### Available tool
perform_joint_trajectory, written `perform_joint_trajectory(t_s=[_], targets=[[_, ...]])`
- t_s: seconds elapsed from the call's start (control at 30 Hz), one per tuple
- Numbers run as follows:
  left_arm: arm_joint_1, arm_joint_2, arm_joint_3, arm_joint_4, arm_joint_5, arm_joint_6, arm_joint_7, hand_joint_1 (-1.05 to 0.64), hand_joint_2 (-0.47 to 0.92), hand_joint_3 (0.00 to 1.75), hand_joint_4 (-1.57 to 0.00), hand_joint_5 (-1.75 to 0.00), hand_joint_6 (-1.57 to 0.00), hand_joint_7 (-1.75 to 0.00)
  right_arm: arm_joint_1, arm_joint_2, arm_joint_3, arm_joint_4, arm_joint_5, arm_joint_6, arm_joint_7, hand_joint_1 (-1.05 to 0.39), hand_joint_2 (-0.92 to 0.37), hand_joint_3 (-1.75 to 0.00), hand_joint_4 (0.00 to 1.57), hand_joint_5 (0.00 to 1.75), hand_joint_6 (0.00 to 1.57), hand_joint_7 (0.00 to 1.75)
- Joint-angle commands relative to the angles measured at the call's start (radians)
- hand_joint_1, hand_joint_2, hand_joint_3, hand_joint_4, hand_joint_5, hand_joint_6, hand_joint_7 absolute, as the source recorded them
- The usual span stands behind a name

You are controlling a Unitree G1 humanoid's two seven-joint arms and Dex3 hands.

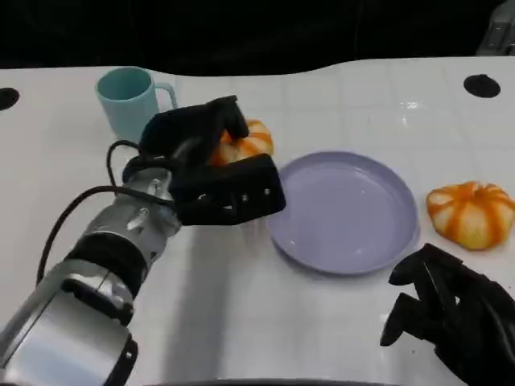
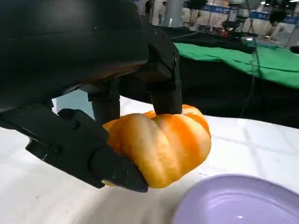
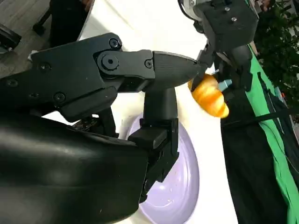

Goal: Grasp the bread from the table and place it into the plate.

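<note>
**Orange bread gripped beside the plate**

Teal mug [image 1: 126,98] stands at the far left of the white worktop [image 1: 241,322]. Next to it, the left hand [image 1: 211,170] grips a striped orange bread [image 1: 251,143], thumb underneath and fingers [image 2: 164,91] pressing on top, just off the left rim of the lilac plate [image 1: 346,211]. The wrist view shows the bread clamped near that rim; I cannot tell whether it touches the worktop. A second orange bread [image 1: 471,212] lies just right of the plate. Below it, the right hand [image 1: 451,310] hovers, fingers loosely curled, holding nothing.
</note>
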State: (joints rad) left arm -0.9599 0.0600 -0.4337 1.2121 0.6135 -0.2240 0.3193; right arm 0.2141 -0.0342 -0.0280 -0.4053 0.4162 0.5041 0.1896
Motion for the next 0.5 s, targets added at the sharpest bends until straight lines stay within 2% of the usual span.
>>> perform_joint_trajectory(t_s=[0.03,0.1,0.17,0.2,0.23,0.3,0.43,0.5], targets=[[-0.049,-0.039,-0.027,-0.026,0.012,-0.035,-0.002,-0.16,0.71,0.63,-0.90,-1.75,-0.68,-1.69,0.001,-0.004,-0.007,-0.002,0.006,-0.002,-0.003,-0.42,-0.92,-0.44,0.63,1.75,0.49,1.61],[-0.056,-0.059,-0.036,-0.028,0.014,-0.039,-0.006,-0.18,0.69,0.68,-0.92,-1.75,-0.67,-1.73,0.003,-0.003,-0.005,0.001,0.006,-0.009,0.001,-0.42,-0.92,-0.44,0.63,1.75,0.49,1.61],[-0.064,-0.078,-0.048,-0.029,0.020,-0.035,-0.008,-0.19,0.70,0.60,-0.92,-1.75,-0.70,-1.46,0.005,-0.002,-0.004,0.002,0.004,-0.012,0.001,-0.42,-0.92,-0.44,0.63,1.75,0.49,1.61],[-0.067,-0.086,-0.056,-0.028,0.024,-0.042,-0.004,-0.22,0.73,0.53,-0.90,-1.75,-0.69,-1.47,0.006,-0.002,-0.004,0.003,0.004,-0.014,0.002,-0.42,-0.92,-0.44,0.62,1.75,0.49,1.61],[-0.072,-0.096,-0.065,-0.025,0.030,-0.048,0.004,-0.19,0.74,0.48,-0.91,-1.75,-0.67,-1.60,0.006,-0.003,-0.004,0.002,0.005,-0.013,0.003,-0.42,-0.92,-0.44,0.62,1.75,0.49,1.60],[-0.084,-0.117,-0.075,-0.018,0.037,-0.046,0.002,-0.19,0.74,0.45,-0.93,-1.75,-0.67,-1.69,0.008,-0.004,-0.004,-0.003,0.008,-0.007,0.002,-0.43,-0.92,-0.45,0.62,1.75,0.49,1.60],[-0.107,-0.151,-0.080,-0.003,0.037,-0.021,-0.026,-0.25,0.81,0.40,-0.86,-1.75,-0.66,-1.47,0.011,-0.005,-0.002,-0.007,0.004,-0.007,0.000,-0.43,-0.92,-0.45,0.62,1.75,0.49,1.60],[-0.115,-0.170,-0.079,0.004,0.034,-0.023,-0.035,-0.22,0.79,0.36,-0.87,-1.75,-0.61,-1.63,0.013,-0.007,-0.001,-0.009,0.002,-0.007,-0.001,-0.43,-0.92,-0.45,0.62,1.75,0.49,1.60]])
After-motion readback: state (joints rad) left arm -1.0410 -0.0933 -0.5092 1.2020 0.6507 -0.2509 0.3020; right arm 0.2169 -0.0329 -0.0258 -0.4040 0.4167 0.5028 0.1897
